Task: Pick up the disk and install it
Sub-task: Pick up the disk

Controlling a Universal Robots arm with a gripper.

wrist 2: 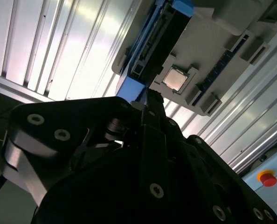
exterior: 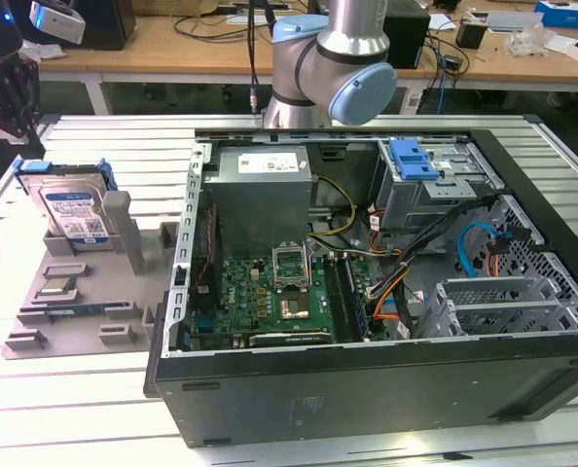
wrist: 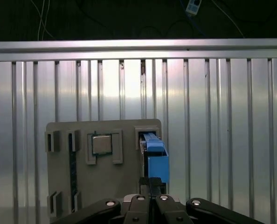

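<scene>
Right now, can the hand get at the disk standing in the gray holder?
Probably yes: the hand hovers close above the disk, whose blue top edge stands exposed in the gray holder, with nothing between them, though the hand looks shut.

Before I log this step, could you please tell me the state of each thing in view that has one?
Gray tray: lying flat, partly loaded.
Disk: standing on edge in a tray slot, not gripped.
Processor chip: seated in its tray recess.
Claw: shut, empty, close to the disk's blue frame.
Computer case: on its side, panel off, interior exposed.
</scene>
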